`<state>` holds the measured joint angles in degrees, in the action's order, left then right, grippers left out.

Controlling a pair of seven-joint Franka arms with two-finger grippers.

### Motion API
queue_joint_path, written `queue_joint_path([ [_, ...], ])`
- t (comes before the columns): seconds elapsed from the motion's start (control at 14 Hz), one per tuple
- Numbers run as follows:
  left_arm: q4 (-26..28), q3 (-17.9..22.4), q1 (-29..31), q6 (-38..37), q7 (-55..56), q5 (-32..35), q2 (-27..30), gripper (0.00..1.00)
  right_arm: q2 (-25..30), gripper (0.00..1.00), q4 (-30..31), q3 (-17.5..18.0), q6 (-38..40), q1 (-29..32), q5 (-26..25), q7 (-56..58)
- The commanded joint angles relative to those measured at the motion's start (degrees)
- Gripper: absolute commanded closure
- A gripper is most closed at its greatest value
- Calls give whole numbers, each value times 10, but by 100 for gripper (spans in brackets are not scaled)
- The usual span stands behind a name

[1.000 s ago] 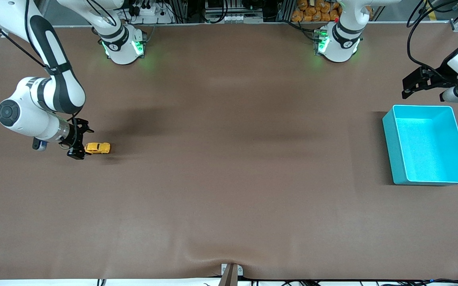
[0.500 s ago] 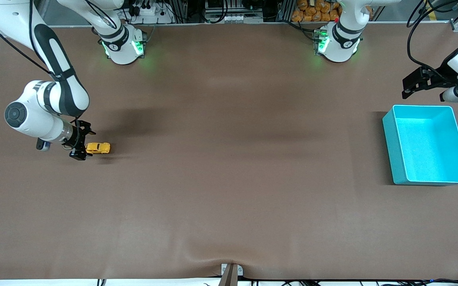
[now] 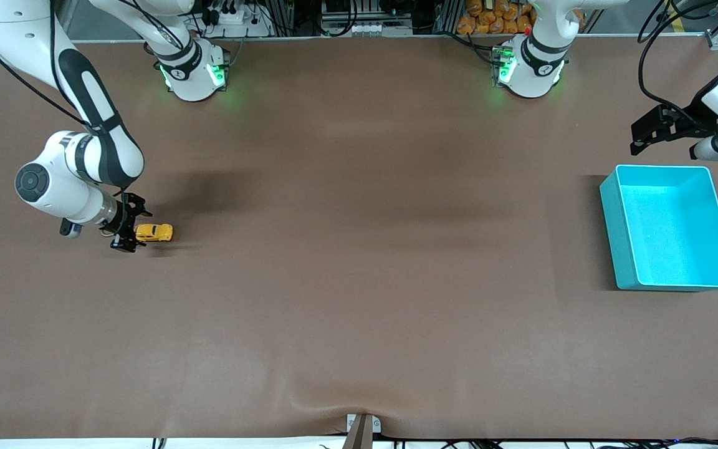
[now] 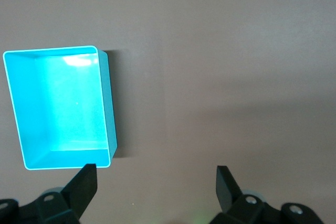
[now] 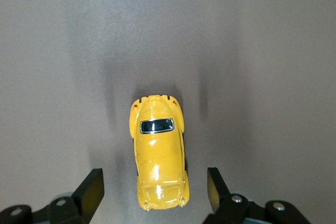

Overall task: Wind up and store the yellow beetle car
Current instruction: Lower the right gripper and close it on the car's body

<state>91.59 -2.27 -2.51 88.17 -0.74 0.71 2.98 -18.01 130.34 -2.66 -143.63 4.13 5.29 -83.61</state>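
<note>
my right gripper (image 3: 127, 232) sits low at the yellow beetle car (image 3: 154, 232), fingers (image 5: 92, 190) spread wide on either side of one end, not touching. the car rests on the brown tabletop (image 3: 359, 280) toward my right arm's end. my left gripper (image 3: 646, 134) waits, fingers wide, near the teal bin (image 3: 608, 215).

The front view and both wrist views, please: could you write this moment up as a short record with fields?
car: small glossy yellow beetle-shaped toy car, on its wheels on the brown table mat, toward the right arm's end
bin: teal rectangular plastic bin, empty, toward the left arm's end
right hand: right hand open, low at one end of the car, fingers either side, not touching
left hand: left hand open, waiting in the air beside the bin
</note>
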Motion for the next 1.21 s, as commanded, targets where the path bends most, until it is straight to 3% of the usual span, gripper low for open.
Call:
queue_joint_path([
  [0.0, 3, -2, 6, 3, -13, -12, 9, 0, 5, 12, 17, 7, -17, 10, -1, -13],
  [0.14, 0, -5, 4, 3, -13, -12, 9, 0, 3, 12, 24, 7, -38, 10, -1, -13],
  [0.64, 0, -5, 5, 3, -13, -13, 8, 0, -2, 44, 24, 7, -40, 9, -1, -30],
  [0.86, 0, -4, 6, 3, -13, -12, 8, 0, -4, 47, 24, 7, -41, 8, -1, -30],
  [1.14, 0, -4, 6, 3, -13, -13, 8, 0, -15, 68, 22, 6, -43, 6, -2, -30],
])
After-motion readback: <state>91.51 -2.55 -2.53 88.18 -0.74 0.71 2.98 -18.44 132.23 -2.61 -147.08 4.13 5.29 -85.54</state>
